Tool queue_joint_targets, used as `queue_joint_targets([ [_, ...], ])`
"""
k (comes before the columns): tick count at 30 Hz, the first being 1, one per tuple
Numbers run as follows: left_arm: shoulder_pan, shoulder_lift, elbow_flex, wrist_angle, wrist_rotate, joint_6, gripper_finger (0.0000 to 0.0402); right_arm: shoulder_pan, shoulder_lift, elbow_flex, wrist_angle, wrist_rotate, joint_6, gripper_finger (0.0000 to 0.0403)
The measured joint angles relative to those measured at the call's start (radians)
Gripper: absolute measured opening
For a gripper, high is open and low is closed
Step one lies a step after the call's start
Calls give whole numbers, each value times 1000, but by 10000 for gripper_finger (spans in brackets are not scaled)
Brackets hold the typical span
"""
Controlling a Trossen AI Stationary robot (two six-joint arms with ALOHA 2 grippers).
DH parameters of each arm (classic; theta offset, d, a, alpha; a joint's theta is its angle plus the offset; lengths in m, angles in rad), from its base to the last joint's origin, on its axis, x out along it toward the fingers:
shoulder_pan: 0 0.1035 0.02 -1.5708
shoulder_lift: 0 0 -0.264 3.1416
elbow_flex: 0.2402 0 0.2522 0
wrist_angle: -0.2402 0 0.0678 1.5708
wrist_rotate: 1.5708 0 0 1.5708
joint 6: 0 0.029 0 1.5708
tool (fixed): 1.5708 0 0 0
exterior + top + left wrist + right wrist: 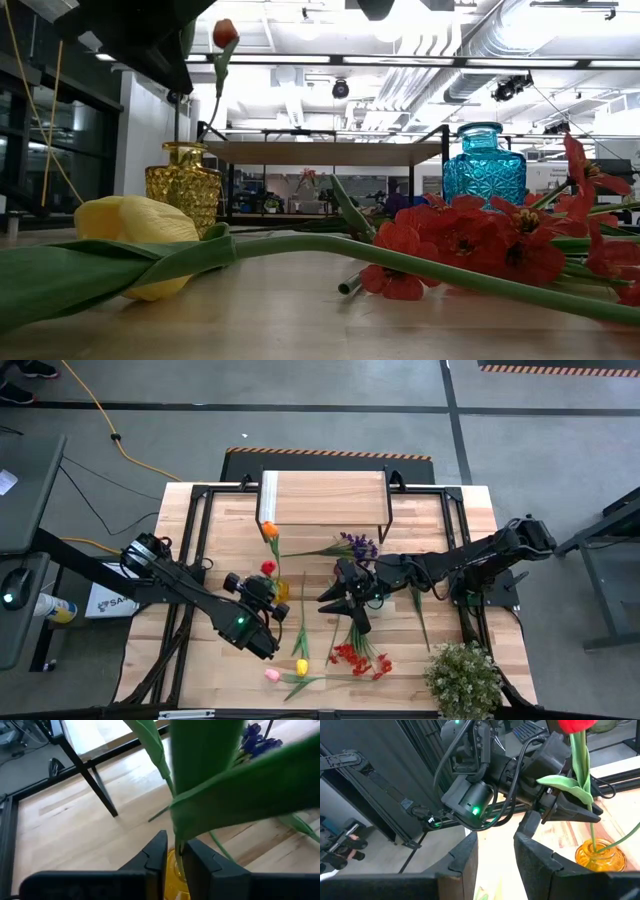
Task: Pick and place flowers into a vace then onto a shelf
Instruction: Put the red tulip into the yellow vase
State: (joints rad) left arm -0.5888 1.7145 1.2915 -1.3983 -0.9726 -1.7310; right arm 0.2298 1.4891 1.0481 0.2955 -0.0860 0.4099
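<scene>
Left gripper (272,592) sits over the amber glass vase (281,589) near the middle of the tabletop (230,525). Its fingers (159,851) stand slightly apart with the green stem of a red tulip (268,568) between them; whether they still pinch the stem cannot be told. The stem stands upright in the vase mouth, long axis near vertical, bloom at the top, leaves hanging outward. The left arm reaches in diagonally from the table's left edge, wrist angled down.

Right gripper (342,598) hovers just right of the vase, above the table's centre, fingers (465,852) parted and holding nothing. Its arm stretches in from the right edge, nearly level.

An orange tulip (270,530) stands in the amber vase, leaning toward the shelf's front-left leg. Purple sprays (358,545) lie just in front of the shelf (325,495), which stands at the far edge. Red small-blossom sprays (358,658), a yellow tulip (301,667) and a pink tulip (272,675) lie flat near the front edge. A blue glass vase (484,165) is visible in the low view. A potted plant (462,678) occupies the front-right corner.
</scene>
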Motion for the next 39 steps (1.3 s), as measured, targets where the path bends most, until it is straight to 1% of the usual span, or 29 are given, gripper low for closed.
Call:
queue_joint_targets([
  [4, 0, 0, 0, -8, 11, 56, 94, 0, 0, 0, 0, 0, 0, 119],
  [10, 0, -1, 0, -69, 75, 61, 114, 0, 0, 0, 0, 0, 0, 118],
  [15, 0, -1, 0, -95, 96, 62, 153, 0, 0, 0, 0, 0, 0, 118],
  [21, 0, -1, 0, -97, 110, 85, 215, 0, 0, 0, 0, 0, 0, 118],
  [28, 0, -1, 0, -128, 169, 85, 278, 0, 0, 0, 0, 0, 0, 119],
  [33, 0, -2, 0, -149, 207, 85, 305, 0, 0, 0, 0, 0, -7, 118],
  [39, 0, -2, 0, -148, 218, 85, 316, 0, 0, 0, -2, 0, -8, 118],
])
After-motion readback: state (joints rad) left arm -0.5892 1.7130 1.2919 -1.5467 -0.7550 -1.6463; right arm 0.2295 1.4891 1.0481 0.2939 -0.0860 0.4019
